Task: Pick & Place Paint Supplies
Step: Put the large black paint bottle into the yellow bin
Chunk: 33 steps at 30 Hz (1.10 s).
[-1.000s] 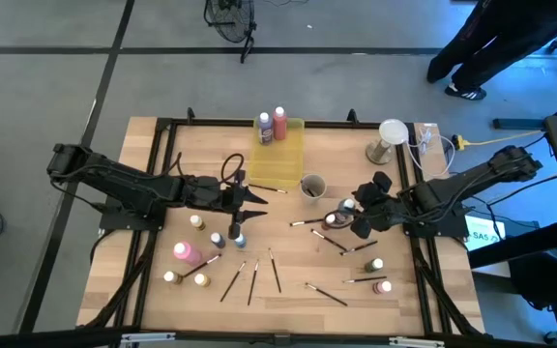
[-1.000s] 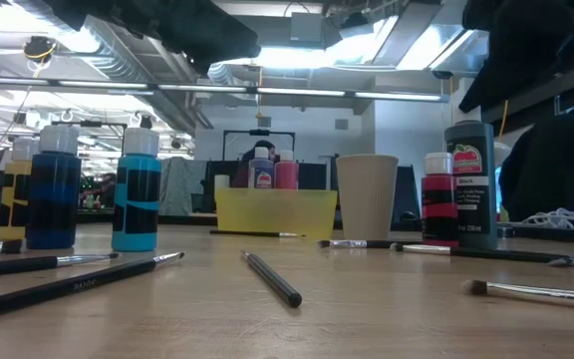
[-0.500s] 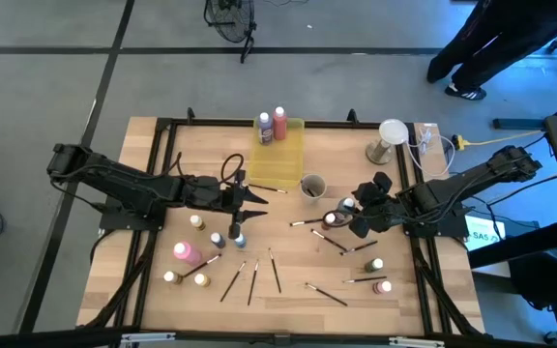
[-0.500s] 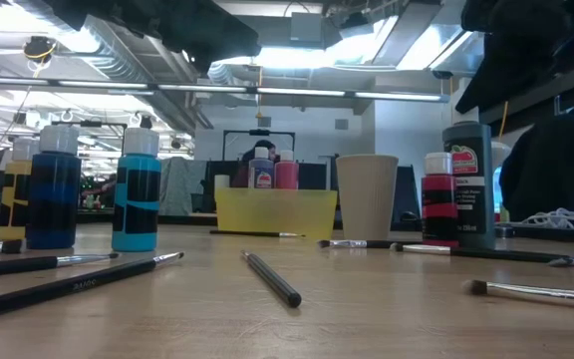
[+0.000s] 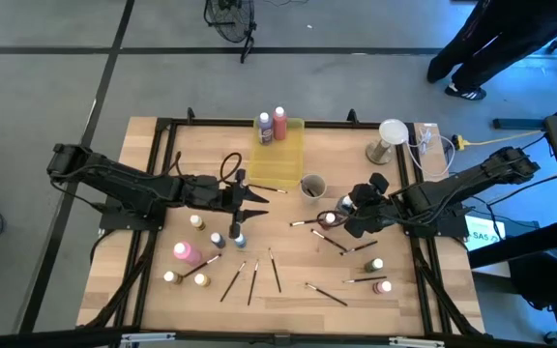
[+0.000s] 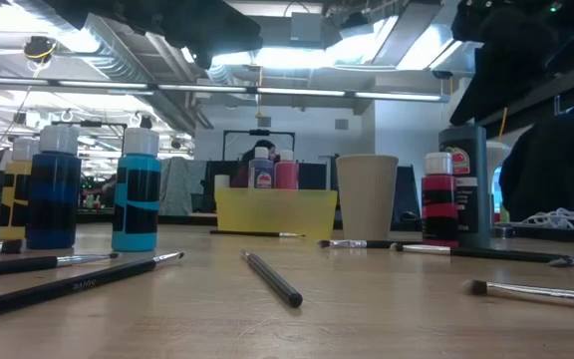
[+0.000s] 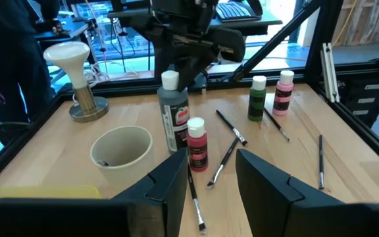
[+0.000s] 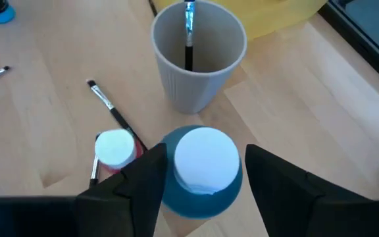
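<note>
My right gripper [image 5: 354, 209] is closing around a dark paint bottle with a white cap [image 8: 204, 160], which stands next to a red white-capped bottle [image 8: 115, 148] and the grey cup [image 5: 311, 186]. A brush [image 8: 188, 33] stands in the cup. My left gripper [image 5: 254, 196] is open above the table near the yellow tray [image 5: 280, 159] and touches nothing. Two bottles stand at the tray's far end [image 5: 272, 126]. Blue [image 5: 238, 237], pink [image 5: 186, 251] and green [image 5: 375, 264] bottles stand on the table, and several brushes [image 5: 252, 280] lie on it. My right gripper has the dark bottle's upper body, just below the white cap [image 8: 176, 197], between its two fingers [image 8: 151, 181] but has not yet shut on it. The fingers come from above, slanting in from the table's right. The bottle is upright, its base [image 6: 463, 239] on the table.
A white mushroom-shaped object on a metal base [image 5: 389, 141] and cables [image 5: 431, 143] sit at the far right corner. A person [image 5: 496, 43] stands beyond the far right edge. A black frame rail [image 5: 259, 122] borders the table.
My right gripper has moved a little toward the table's left and far side and come lower around the dark bottle. The bottle has shifted slightly with it and stays upright.
</note>
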Available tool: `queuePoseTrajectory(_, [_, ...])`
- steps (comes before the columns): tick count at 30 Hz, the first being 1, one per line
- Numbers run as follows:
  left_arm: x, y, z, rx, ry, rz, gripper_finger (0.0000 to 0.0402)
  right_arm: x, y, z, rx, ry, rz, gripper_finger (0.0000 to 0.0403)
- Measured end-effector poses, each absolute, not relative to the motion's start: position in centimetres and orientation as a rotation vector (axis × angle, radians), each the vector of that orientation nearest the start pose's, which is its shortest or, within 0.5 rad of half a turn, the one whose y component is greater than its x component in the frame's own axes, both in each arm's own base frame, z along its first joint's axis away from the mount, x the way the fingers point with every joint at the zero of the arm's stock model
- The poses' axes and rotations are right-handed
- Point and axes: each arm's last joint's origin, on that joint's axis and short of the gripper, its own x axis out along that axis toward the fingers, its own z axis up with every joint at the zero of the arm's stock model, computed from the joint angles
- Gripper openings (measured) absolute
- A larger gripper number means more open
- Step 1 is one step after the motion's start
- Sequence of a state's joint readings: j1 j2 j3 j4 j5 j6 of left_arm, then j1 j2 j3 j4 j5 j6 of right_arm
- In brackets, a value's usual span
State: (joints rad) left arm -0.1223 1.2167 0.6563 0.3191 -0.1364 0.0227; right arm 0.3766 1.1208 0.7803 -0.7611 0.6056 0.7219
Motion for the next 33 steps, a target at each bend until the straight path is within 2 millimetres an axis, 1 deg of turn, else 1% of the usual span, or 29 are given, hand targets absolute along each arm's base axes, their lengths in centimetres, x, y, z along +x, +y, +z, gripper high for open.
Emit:
queuePoseTrajectory(7, [26.00, -2.80, 24.86, 0.063, 0.240, 0.010, 0.0125, 19.06, 5.57, 23.43, 0.148, 0.828, -0.535, 0.0202])
queuePoseTrajectory(10, [26.00, -2.80, 24.86, 0.063, 0.240, 0.010, 0.0125, 19.07, 5.58, 23.43, 0.147, 0.828, -0.533, 0.0191])
queuePoseTrajectory(19, [26.00, -2.80, 24.86, 0.052, 0.240, 0.012, 0.0125, 19.11, 5.65, 23.43, 0.162, 0.836, -0.514, 0.0121])
queuePoseTrajectory(33, [26.00, -2.80, 24.85, 0.051, 0.241, 0.012, 0.0125, 19.19, 5.69, 23.45, 0.203, 0.823, -0.521, 0.0120])
